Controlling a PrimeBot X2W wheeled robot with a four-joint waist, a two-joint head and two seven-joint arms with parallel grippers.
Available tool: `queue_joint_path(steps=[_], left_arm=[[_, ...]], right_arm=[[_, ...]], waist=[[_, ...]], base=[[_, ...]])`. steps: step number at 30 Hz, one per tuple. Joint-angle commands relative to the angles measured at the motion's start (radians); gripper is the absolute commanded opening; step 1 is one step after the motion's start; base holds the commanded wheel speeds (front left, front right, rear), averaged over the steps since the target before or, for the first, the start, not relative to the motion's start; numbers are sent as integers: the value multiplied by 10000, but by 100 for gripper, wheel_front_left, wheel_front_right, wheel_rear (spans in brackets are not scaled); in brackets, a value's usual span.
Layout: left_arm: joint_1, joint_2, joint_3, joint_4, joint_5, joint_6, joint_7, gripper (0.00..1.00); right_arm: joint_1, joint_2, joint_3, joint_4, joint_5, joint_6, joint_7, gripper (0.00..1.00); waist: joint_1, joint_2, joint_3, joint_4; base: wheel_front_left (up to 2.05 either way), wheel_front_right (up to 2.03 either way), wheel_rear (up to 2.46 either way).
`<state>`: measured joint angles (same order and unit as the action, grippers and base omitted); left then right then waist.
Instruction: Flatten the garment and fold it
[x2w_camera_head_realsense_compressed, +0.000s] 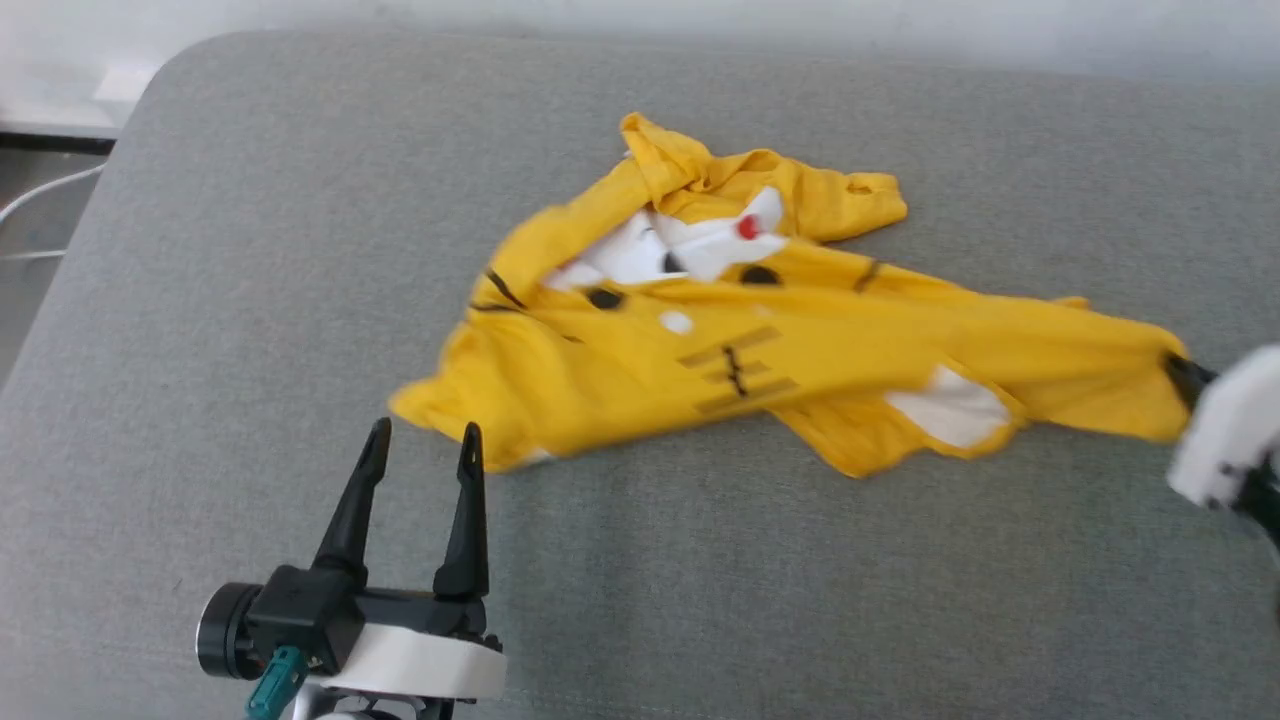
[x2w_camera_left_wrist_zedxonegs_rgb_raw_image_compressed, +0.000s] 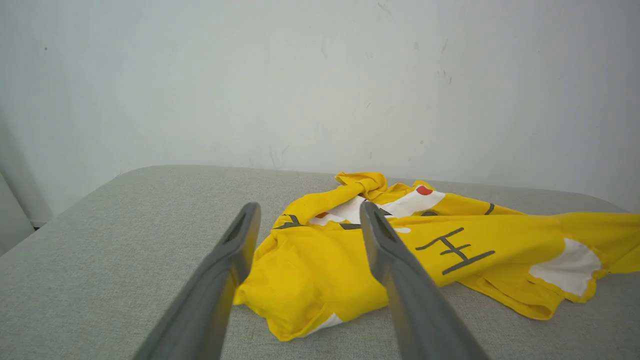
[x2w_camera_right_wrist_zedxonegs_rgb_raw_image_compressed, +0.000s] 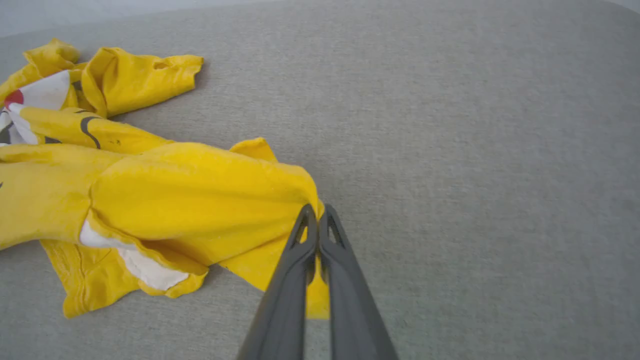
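Blurred right gripper (x2w_camera_head_realsense_compressed: 1184, 374), apparently on garment (x2w_camera_head_realsense_compressed: 800, 350) edge

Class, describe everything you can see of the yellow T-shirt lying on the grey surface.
The yellow T-shirt looks like soft cotton, printed with a white face patch, a red dot, black spots and dark stripes. It lies crumpled on the grey padded surface, stretched towards the right. The right gripper has its fingers shut on one yellow edge; the left gripper stands open near the opposite corner.
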<state>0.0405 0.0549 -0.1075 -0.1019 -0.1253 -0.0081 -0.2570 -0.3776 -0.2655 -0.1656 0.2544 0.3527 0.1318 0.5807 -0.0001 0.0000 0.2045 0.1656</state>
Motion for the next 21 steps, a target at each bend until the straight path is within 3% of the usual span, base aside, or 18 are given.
queue_joint_path(steps=[1, 9, 17, 18, 20, 21], left_arm=[[79, -47, 7, 7, 34, -60, -47, 100], [127, -47, 64, 82, 62, -173, -47, 100], [64, -47, 169, 156, 88, -176, -47, 100], [69, -47, 167, 163, 80, -164, -47, 100], [81, -47, 157, 173, 73, -148, -47, 100], [84, -47, 146, 173, 87, -148, -47, 100]], right_arm=[[364, -57, -399, -167, -149, -11, 70, 0], [1920, 331, -2691, -718, -746, -11, 118, 0], [2148, 1025, -3398, -542, -1334, -11, -483, 0], [2111, 1087, -3417, -515, -1356, -11, -581, 23], [2035, 1168, -3376, -557, -1374, -11, -744, 100], [1989, 1201, -3319, -648, -1330, -11, -811, 100]], waist=[[1, 0, -104, -178], [1, 0, -46, -204], [1, 0, -85, -261], [1, 0, -108, -272], [1, 0, -157, -286], [1, 0, -177, -289]], base=[[0, 0, 0], [0, 0, 0], [0, 0, 0], [0, 0, 0], [0, 0, 0], [0, 0, 0]])
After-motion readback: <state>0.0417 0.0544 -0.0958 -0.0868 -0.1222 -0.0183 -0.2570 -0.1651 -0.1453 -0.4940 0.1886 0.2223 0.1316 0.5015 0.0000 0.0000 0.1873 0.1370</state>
